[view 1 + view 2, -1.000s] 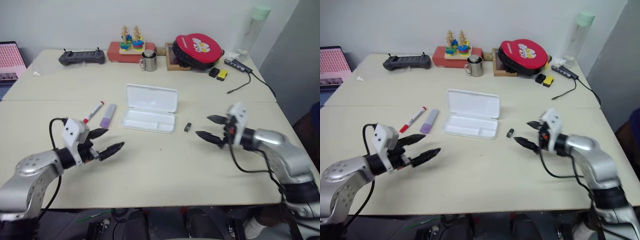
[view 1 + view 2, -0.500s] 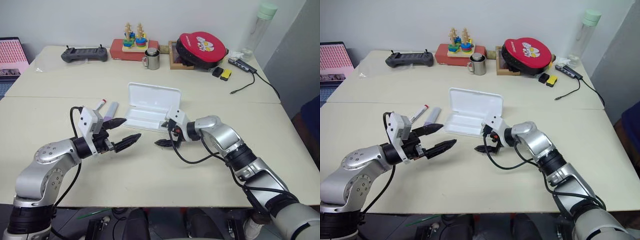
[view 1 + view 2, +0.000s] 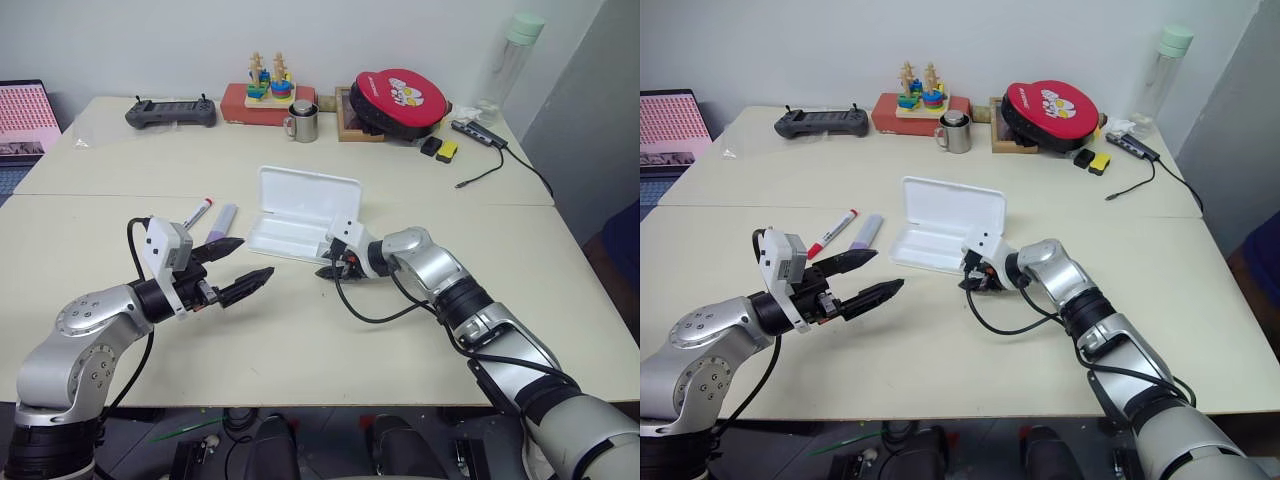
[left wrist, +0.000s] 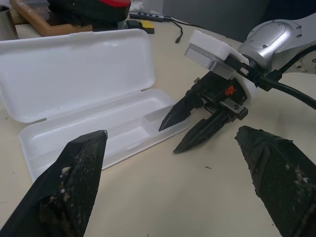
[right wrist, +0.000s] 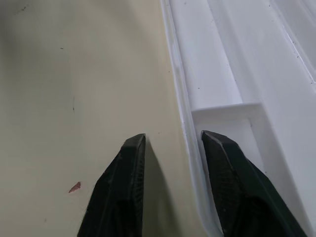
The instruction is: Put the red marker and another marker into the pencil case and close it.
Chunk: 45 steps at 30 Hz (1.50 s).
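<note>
Your right gripper (image 4: 185,131) has one finger inside the pencil case (image 3: 300,215) and one outside, with the front wall of the tray between them. The fingers are close together, but I cannot tell if they pinch the wall yet. Your left gripper (image 3: 236,266) is spread wide and holds nothing. The open case lies in the middle of the tabletop (image 3: 330,340). The red marker (image 3: 833,230) and the lilac marker (image 3: 866,230) lie side by side just left of the case. If you squeeze and pull, the light case may slide or tip. It could bump the markers away. Go slowly and keep the case flat.
</note>
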Available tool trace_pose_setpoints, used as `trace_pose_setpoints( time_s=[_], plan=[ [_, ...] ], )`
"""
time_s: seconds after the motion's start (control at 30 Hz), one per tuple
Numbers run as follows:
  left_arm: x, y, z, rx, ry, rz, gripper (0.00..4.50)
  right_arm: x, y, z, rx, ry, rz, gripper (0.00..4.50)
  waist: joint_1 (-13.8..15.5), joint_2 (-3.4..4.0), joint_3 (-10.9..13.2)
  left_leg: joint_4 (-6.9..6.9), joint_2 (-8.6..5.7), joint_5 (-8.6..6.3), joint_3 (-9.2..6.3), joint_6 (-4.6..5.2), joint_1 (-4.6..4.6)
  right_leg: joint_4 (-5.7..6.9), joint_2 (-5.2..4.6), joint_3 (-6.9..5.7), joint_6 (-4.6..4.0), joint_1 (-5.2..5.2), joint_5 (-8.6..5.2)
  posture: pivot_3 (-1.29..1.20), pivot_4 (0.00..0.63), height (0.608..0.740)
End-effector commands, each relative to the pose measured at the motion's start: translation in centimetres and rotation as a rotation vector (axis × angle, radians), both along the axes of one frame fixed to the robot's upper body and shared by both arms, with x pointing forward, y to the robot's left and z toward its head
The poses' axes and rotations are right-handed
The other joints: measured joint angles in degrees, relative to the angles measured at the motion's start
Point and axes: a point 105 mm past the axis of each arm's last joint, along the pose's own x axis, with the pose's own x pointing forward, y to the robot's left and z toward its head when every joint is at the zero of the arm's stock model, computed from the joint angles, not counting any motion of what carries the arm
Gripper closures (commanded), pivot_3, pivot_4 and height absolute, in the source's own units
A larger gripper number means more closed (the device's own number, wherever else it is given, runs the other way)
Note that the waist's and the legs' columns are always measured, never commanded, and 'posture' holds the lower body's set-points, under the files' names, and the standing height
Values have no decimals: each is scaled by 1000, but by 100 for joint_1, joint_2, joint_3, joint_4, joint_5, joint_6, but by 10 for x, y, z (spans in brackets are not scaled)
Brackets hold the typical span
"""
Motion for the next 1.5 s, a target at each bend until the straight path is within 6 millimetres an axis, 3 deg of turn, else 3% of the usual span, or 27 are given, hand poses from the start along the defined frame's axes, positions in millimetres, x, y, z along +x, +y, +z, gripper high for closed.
trace_pose_setpoints(
  time_s=[0.03,0.1,0.3,0.43,0.53,0.73,0.87,1.2,1.33,1.4,1.5],
  plan=[
    [2,0,15,7,-54,-7,0,2,2,14,31,-40,20,3749,1,0,0,0,0,0,0,0,0,0,0,0,0,0,0,0,150,740],
    [3,0,15,5,-52,-11,0,2,2,15,35,-48,21,4470,0,0,0,-1,0,0,1,0,-1,-1,0,1,-1,0,0,0,150,740],
    [2,-1,14,8,-43,-22,0,-1,3,20,54,-81,47,4492,-3,0,0,-9,0,-1,2,-1,-2,-1,1,1,-14,-3,4,0,150,740],
    [2,4,11,24,-29,-14,0,-39,5,11,48,-68,256,4492,12,0,0,-9,0,-2,2,-1,-5,-2,1,1,-11,-3,3,0,150,740],
    [2,6,11,30,-25,-11,0,-56,3,6,40,-45,312,4492,10,2,2,-10,-1,-3,0,-2,-8,-3,1,0,-6,-5,-2,0,150,740],
    [3,8,10,32,-20,2,0,-65,2,-3,19,-32,317,4492,-7,2,2,-5,2,-2,0,-3,-4,-1,2,2,4,-6,-8,0,150,740],
    [5,24,6,27,-2,80,0,-62,3,1,36,-37,291,4492,-8,2,2,-2,1,-1,2,-2,-3,-1,2,4,5,-6,-8,0,150,740],
    [21,66,19,-72,-69,300,0,-61,5,29,156,-59,268,2325,0,1,2,-5,1,-2,1,-3,-4,-2,1,1,2,-7,-8,0,150,740],
    [46,102,27,-75,-133,520,0,-63,5,84,453,-109,224,1309,37,-1,2,-5,1,-1,-3,-3,-6,-1,2,-3,2,-7,-8,0,150,740],
    [57,117,22,-33,-125,614,0,-58,1,93,491,-135,168,843,38,0,2,-4,3,-1,-8,-3,-5,-1,5,-5,3,-5,-8,0,150,740],
    [66,120,22,-36,-133,624,0,-55,0,104,535,-156,122,209,37,-4,-1,-3,1,-1,-7,-4,-3,-3,3,-3,5,-1,-6,0,150,740]
  ],
)
